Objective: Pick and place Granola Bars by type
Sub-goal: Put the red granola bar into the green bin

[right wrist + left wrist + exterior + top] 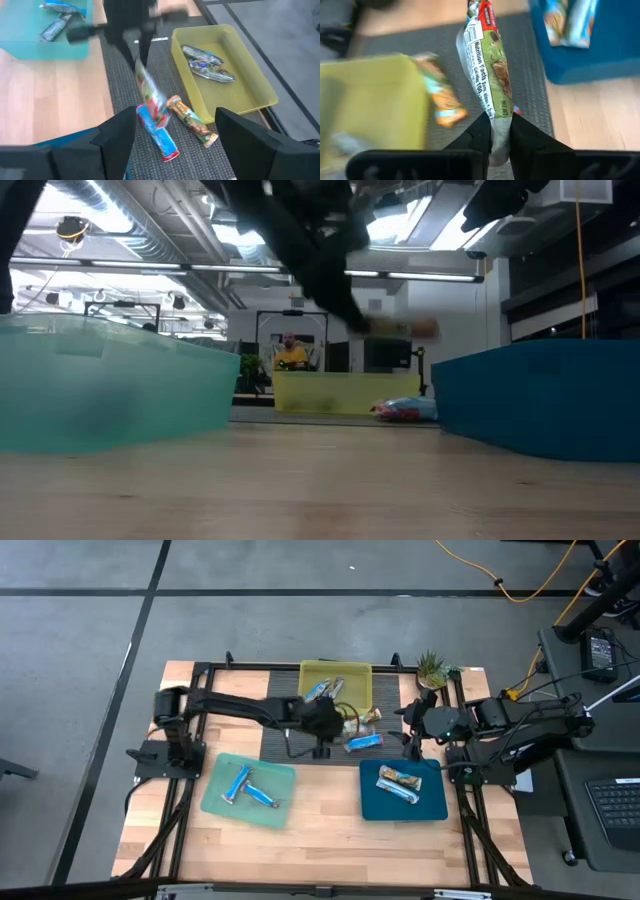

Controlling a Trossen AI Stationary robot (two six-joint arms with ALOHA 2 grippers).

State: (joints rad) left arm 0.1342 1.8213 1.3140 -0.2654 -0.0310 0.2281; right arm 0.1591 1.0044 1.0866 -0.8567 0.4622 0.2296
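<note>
Scanning left to right across the table [330, 840]: light teal tray [215, 802] sits toward the front-left with two blue bars [248, 786] in it, crossed over each other

Left arm reaches from the left edge over the dark mat [285, 745] at the table's back-middle. Left gripper [501, 136] is clenched on a green-wrapped bar [487, 70], pinching it by one end; in the right wrist view the bar hangs tilted below the fingers over the mat, apparently lifted clear of it, though I can't be sure

Yellow tray [356, 671] is at the back edge, centre, touching the mat's far side. It holds a couple of silvery-blue bars [206, 64], lying close together

On the mat just beside the yellow tray's front-right corner: an orange-brown bar [191, 120], and a blue bar [363, 741] next to it. The two lie near each other, can't tell if touching

Dark blue tray [435, 805] sits front-right of centre, with two bars inside: a tan one [400, 777] and a blue-white one [398, 790], side by side

Right gripper [175, 132] hovers over the mat's right end near the dark blue tray's back edge, jaws spread wide, nothing between them

Small potted plant [432, 667] stands at the back-right of the table
</note>
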